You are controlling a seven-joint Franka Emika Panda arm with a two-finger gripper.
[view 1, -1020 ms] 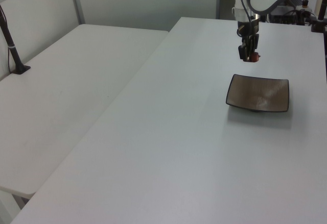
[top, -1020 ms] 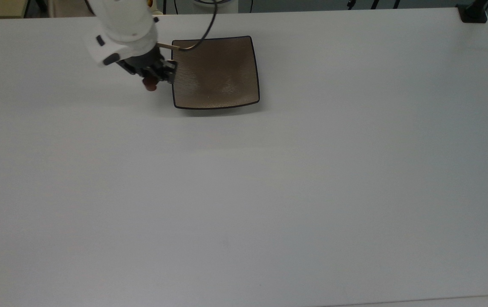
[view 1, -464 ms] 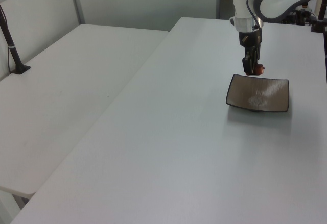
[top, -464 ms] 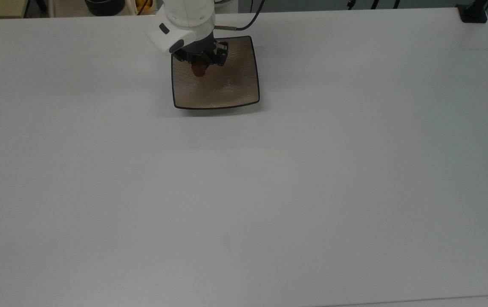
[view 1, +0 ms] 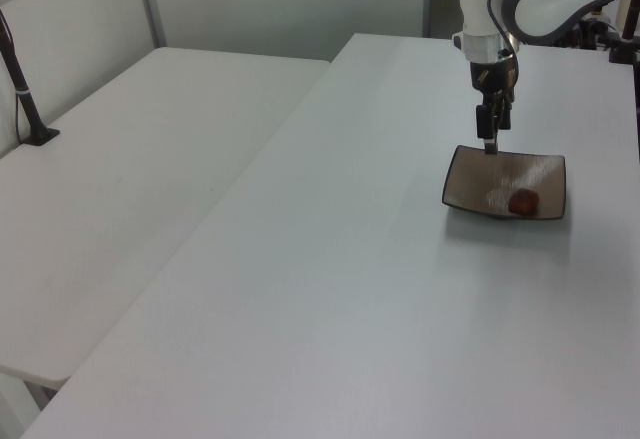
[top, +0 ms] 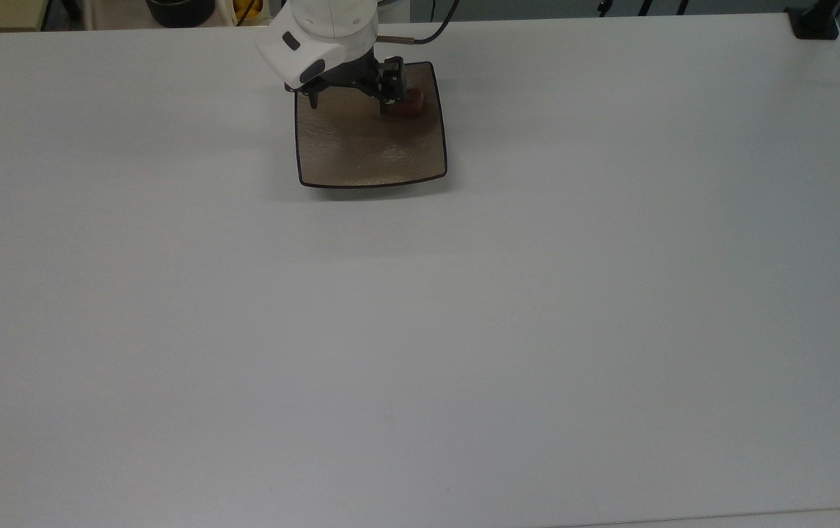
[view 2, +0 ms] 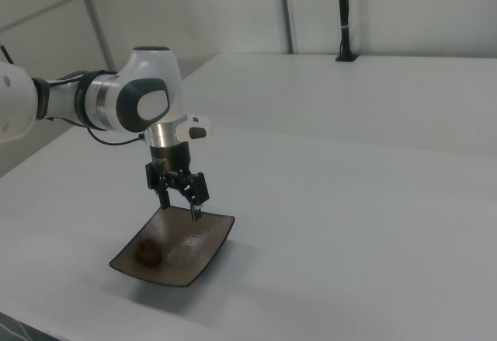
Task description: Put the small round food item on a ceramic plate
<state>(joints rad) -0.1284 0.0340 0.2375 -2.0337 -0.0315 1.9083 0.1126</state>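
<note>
On the white counter (top: 464, 330) one ceramic plate (top: 361, 158) is sitting, and on it one small round food item (top: 411, 106) is lying, with one pincer (view 2: 180, 204) hanging just above the plate, its two fingers spread apart and gripping nothing. The plate is showing as a square tan-brown dish with a thin dark rim and a faintly glossy face. The food item is looking like a small dark reddish-brown lump (far smaller than the plate). In the top view it is sitting near the plate's upper right corner, close beside one finger tip. The left view is showing the lump (view 1: 523, 201) well clear of the pincer (view 1: 491, 139), resting on the plate (view 1: 480, 187) toward the left view's right. The right view is showing the gap between the fingers most plainly, and the lump (view 2: 148, 253) lying near the plate's (view 2: 203, 252) corner at the right view's left.
</note>
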